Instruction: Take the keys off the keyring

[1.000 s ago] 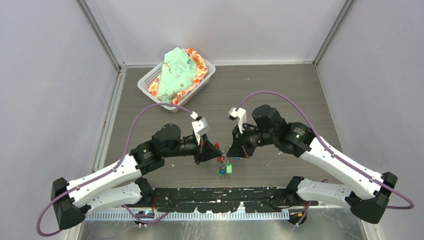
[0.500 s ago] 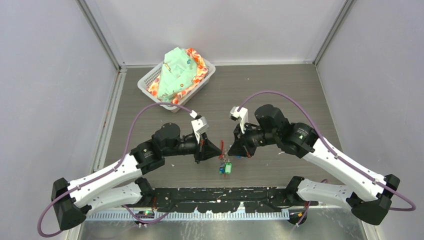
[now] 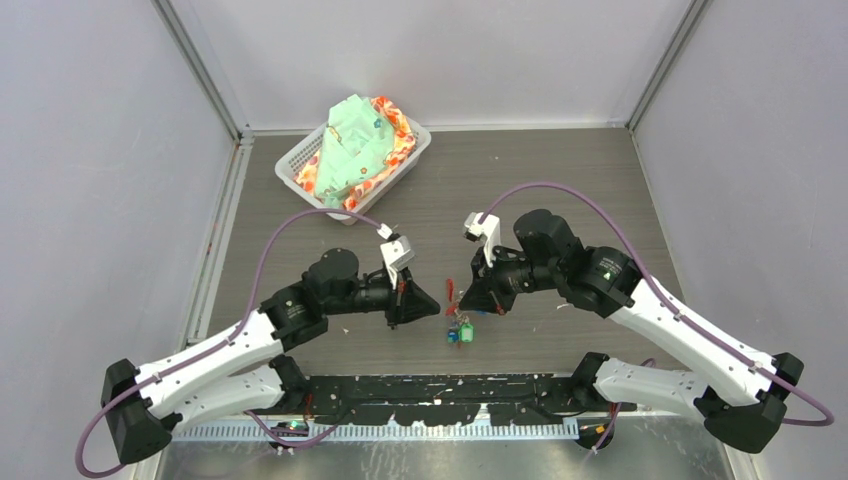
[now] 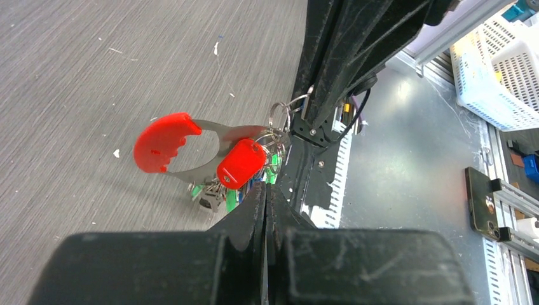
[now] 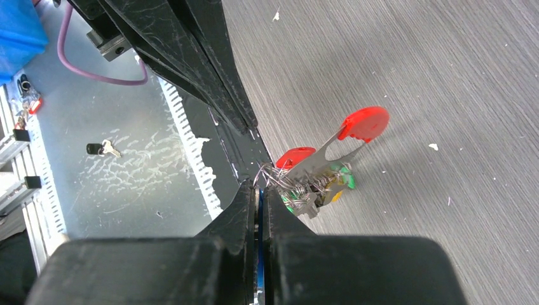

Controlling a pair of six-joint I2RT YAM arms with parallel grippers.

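The keys (image 3: 460, 331) hang as a bunch with green, blue and yellow tags between my two grippers, well above the table. In the left wrist view a red-tagged key (image 4: 241, 162), the red curved strip (image 4: 166, 143) and the thin keyring (image 4: 278, 118) show just beyond my left gripper (image 4: 266, 187). Its jaws are shut, with nothing visible between them. My right gripper (image 5: 257, 185) is shut with a blue tag between its jaws, and the wire rings of the bunch (image 5: 313, 185) sit at its tips. In the top view the left gripper (image 3: 436, 304) and right gripper (image 3: 463, 305) nearly meet.
A white basket (image 3: 302, 152) with green and orange cloth stands at the back left. A loose dark-headed key (image 5: 103, 149) lies on the metal strip at the near edge. Grey walls close in the table on both sides.
The bunch has shifted slightly right and away from the near edge. The right gripper has drawn back a little to the right. The red strip now stands up between the tips.
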